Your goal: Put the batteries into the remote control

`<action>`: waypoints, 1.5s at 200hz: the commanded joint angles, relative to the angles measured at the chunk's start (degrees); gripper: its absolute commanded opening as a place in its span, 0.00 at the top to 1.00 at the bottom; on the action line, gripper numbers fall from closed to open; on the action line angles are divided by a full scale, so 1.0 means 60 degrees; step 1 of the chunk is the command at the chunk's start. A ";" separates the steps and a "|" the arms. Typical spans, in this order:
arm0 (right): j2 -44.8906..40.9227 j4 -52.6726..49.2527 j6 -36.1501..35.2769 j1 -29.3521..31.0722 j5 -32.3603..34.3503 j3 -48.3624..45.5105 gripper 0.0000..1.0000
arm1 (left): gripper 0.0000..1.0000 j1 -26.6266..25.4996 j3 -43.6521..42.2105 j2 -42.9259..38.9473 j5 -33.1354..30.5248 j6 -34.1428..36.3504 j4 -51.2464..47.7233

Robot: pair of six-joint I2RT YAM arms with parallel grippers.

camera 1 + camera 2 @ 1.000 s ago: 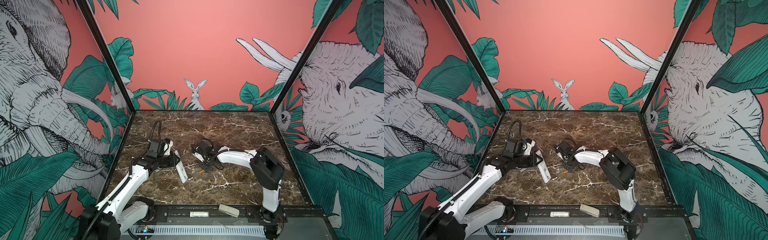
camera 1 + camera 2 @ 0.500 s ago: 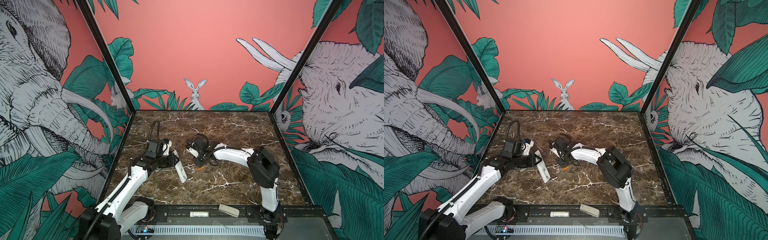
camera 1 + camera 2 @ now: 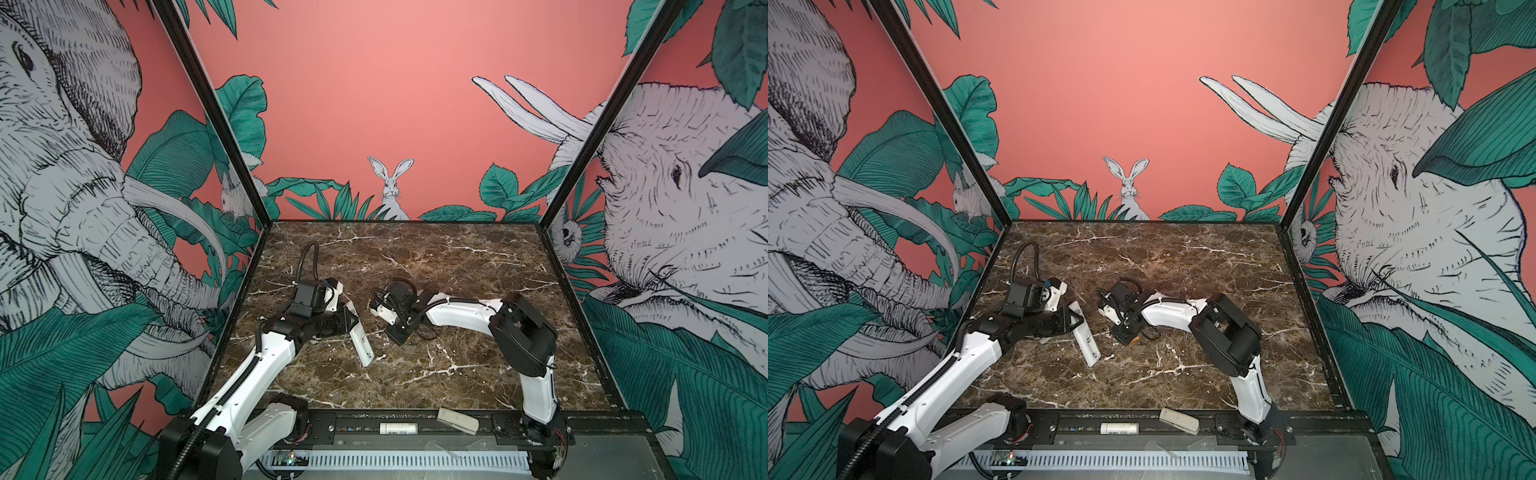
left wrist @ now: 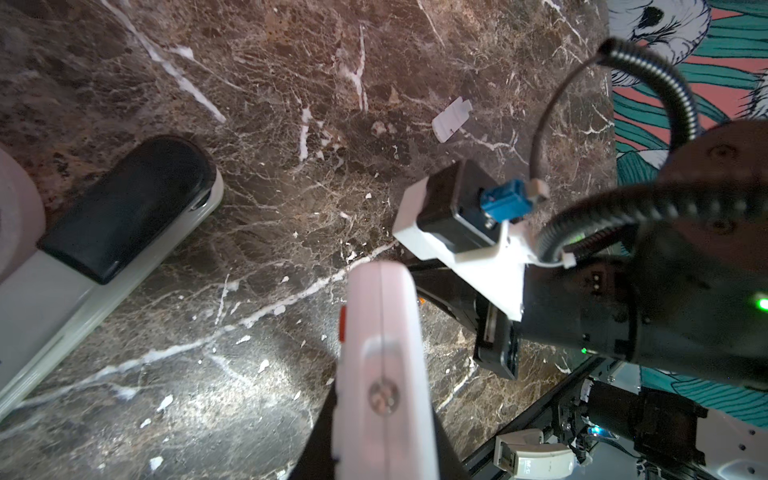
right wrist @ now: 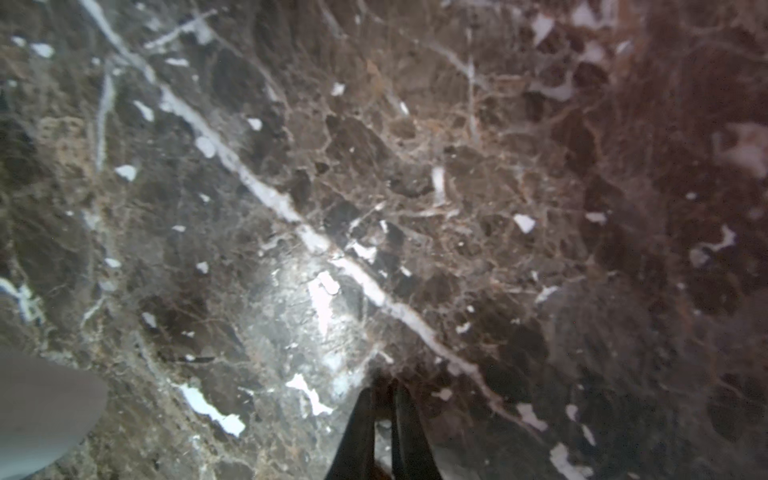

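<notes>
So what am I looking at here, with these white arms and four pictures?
Two white robot arms stand at the front of a marble table, each ending in a two-fingered gripper. The two wide pictures come from two separate cameras above; the two close-ups come from cameras on the wrists. The left gripper is shut on a white remote control. The right gripper is down at the table, jaws nearly together, right by a small orange battery; whether it grips it is unclear. On the front rail lie a white cylinder and a grey block.
</notes>
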 commanded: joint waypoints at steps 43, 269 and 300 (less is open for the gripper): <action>-0.1397 -0.0853 0.0260 -0.0096 0.0520 -0.2090 0.90 | 1.00 0.0049 0.0067 0.0282 0.0365 -0.0085 0.0421; -0.5836 -0.1160 0.5330 -0.1936 0.3147 -0.6687 0.59 | 1.00 0.0062 -0.0240 0.0279 0.0635 -0.0188 0.0821; -0.5564 -0.0985 0.5202 -0.1971 0.3039 -0.6674 0.75 | 1.00 0.0066 -0.0262 0.0036 0.0507 -0.0132 0.0628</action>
